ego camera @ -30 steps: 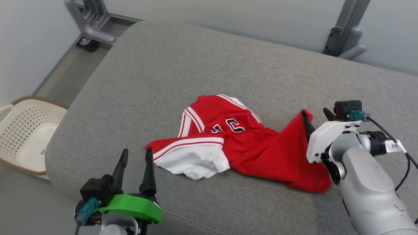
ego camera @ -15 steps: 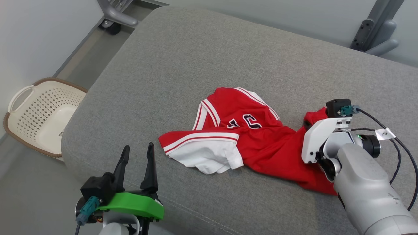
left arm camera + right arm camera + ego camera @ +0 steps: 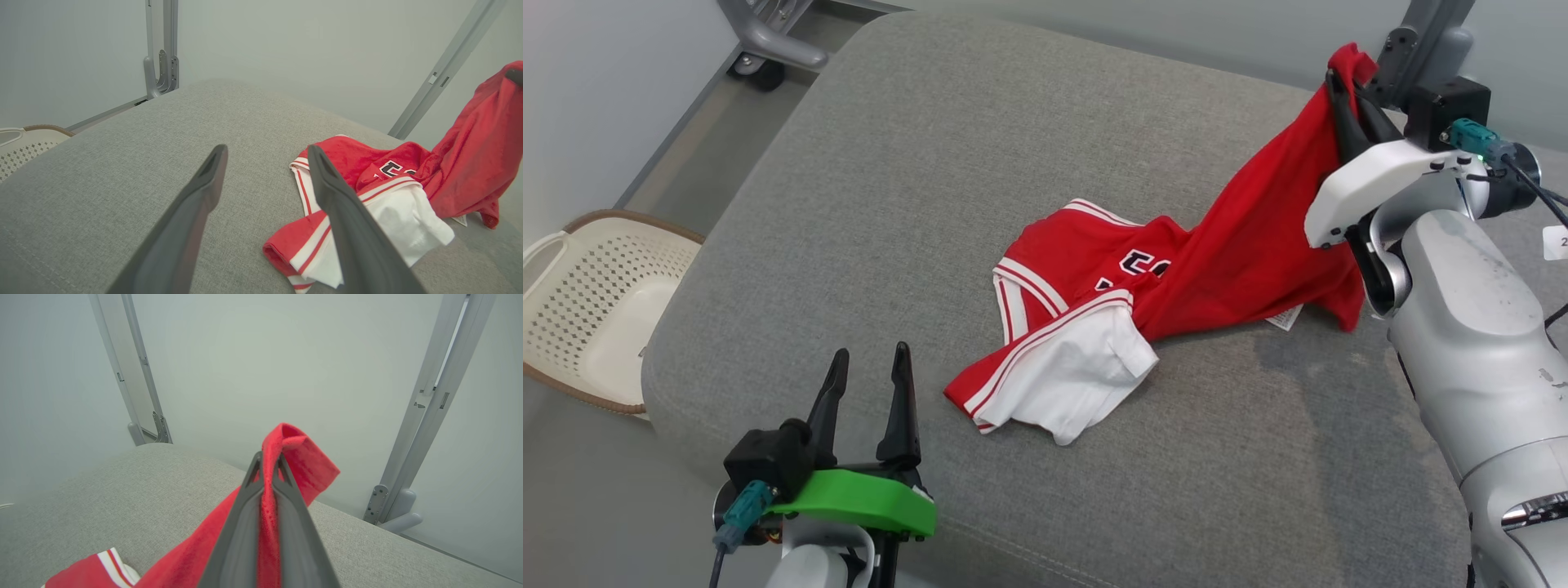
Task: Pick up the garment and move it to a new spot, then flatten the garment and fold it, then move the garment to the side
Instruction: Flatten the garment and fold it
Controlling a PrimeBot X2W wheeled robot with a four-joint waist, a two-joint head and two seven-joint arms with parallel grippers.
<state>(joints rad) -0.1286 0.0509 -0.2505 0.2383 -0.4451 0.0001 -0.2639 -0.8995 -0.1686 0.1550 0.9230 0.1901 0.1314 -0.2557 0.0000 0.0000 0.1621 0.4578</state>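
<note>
A grey cushion carried the red and white shirt — most of it lay crumpled near the middle, while one red end rose off the cushion to the right. A pale basket sat on the floor at the left. The right gripper had its jaws pinched tight on that raised end. The left gripper hovered near the white sleeve — jaws apart, empty.
</note>
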